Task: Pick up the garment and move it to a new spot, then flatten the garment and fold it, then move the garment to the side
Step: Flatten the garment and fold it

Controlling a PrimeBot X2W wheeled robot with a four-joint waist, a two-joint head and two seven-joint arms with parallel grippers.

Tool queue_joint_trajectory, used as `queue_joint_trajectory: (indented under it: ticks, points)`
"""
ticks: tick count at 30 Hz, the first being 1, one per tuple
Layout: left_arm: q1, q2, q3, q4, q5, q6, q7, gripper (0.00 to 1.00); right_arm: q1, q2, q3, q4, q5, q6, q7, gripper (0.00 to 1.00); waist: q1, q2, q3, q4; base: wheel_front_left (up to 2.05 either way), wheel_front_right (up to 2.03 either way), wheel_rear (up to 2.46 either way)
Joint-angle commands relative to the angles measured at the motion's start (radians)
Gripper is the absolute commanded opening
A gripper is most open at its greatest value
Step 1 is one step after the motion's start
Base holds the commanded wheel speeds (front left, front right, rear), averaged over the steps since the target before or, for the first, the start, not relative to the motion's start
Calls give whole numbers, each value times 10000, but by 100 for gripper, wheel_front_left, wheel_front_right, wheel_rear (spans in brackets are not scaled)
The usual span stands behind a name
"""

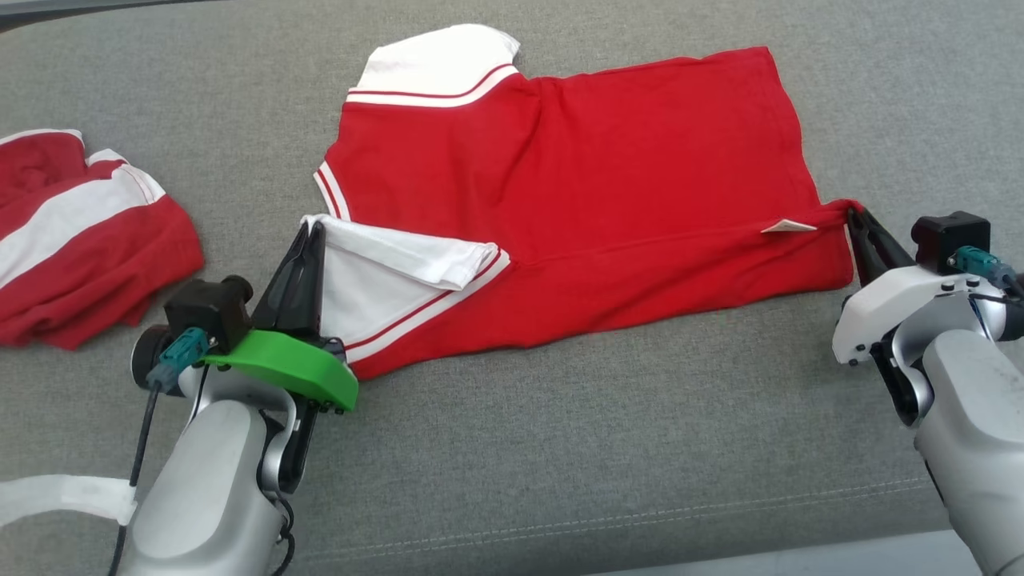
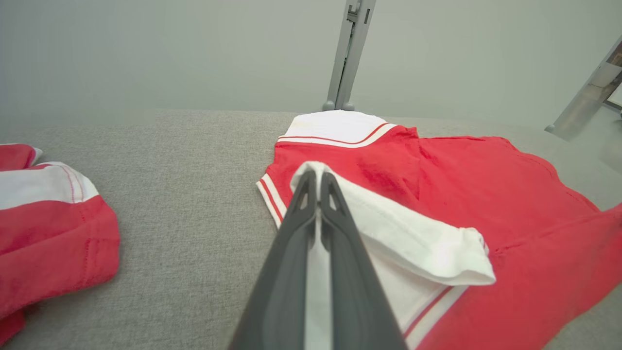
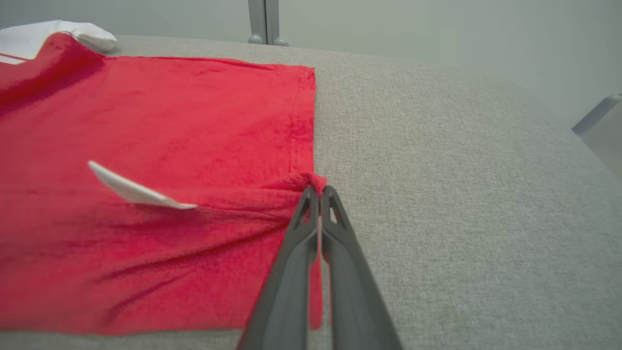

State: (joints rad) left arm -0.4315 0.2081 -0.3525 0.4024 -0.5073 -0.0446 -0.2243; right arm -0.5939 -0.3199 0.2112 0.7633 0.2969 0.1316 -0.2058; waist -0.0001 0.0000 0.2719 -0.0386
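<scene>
Clamped on the white sleeve of the red garment (image 1: 624,144), centre-left of frame, with the left gripper (image 1: 314,230). Clamped on its hem corner, right edge, with the right gripper (image 1: 854,213). Spread across the middle of the grey surface (image 1: 560,448); second red-and-white garment (image 1: 72,264) at far left.

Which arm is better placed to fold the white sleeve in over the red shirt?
Probably left. The left gripper has its jaws shut on the white sleeve, while the right gripper pinches the hem corner at the opposite end of the red shirt.
</scene>
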Motion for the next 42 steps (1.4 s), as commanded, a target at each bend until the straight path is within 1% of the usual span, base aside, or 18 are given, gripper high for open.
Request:
queue_joint_trajectory:
  ticks: [1,6,10,11,12,13,14,16,21,22,24,27,28,33,35,40,41,42]
  points:
    - [-382,-15,-35,282,236,-64,-153,0,-282,-30,-18,348,-50,-18,-223,0,1,0,164,8,0,0,0]
    - [-962,-117,-190,1167,791,-59,-351,0,-834,87,167,1231,-304,-18,-532,0,1,0,358,57,0,0,0]
    - [-1285,-210,-59,1613,1182,59,-420,0,-1112,230,377,1732,-317,-18,-605,0,1,0,442,46,0,0,0]
    - [-1302,-252,17,1634,1220,54,-424,0,-1162,245,371,1817,-298,-18,-595,32,1,0,444,47,0,0,0]
    - [-1285,-278,95,1672,1276,40,-427,9,-1220,236,271,1789,-282,-18,-601,69,1,0,436,50,0,0,0]
    - [-1268,-303,164,1700,1328,12,-427,33,-1226,236,177,1708,-320,-18,-603,100,1,0,421,58,0,0,0]
    - [-1229,-344,247,1704,1338,-35,-424,49,-1191,253,81,1586,-398,-18,-603,100,1,0,392,64,0,0,0]
    - [-1099,-456,424,1656,1339,-100,-409,100,-951,295,-95,1329,-502,-18,-600,100,1,0,294,73,0,0,0]
    - [-377,-695,1094,1483,811,-206,-402,100,-123,351,-911,262,-763,-17,-603,100,1,0,-50,35,0,0,0]
    - [14,-764,1264,1353,574,-160,-400,100,312,429,-1230,-128,-868,-17,-603,100,1,0,-218,-12,0,0,0]
    - [464,-820,1378,1195,310,-141,-342,100,752,499,-1491,-402,-918,-18,-602,100,1,0,-378,-52,0,0,0]
    - [1100,-899,1459,1040,-158,-174,223,100,1306,652,-1816,-723,-940,-17,-603,100,1,0,-583,-77,0,0,0]
    - [1268,-945,1471,1048,-335,-113,529,100,1458,692,-1896,-803,-950,-17,-604,100,1,0,-626,-77,0,0,0]
    - [1589,-1048,1475,1049,-764,178,1665,100,1872,809,-2053,-955,-973,-17,-603,100,1,0,-714,-134,0,0,0]
    - [1545,-1002,1440,1150,-719,392,1940,100,1899,857,-2029,-916,-1020,-17,-603,100,1,0,-722,-165,0,0,0]
    - [1352,-976,1330,1285,-695,605,2428,100,1796,924,-1821,-704,-838,-17,-604,100,1,0,-700,-247,0,0,0]
    - [1347,-985,1302,1309,-731,610,2536,95,1735,927,-1752,-653,-773,-17,-605,100,1,0,-702,-270,0,0,0]
    - [1340,-974,1262,1296,-714,600,2584,58,1677,936,-1673,-562,-685,-17,-605,100,1,0,-707,-288,0,0,0]
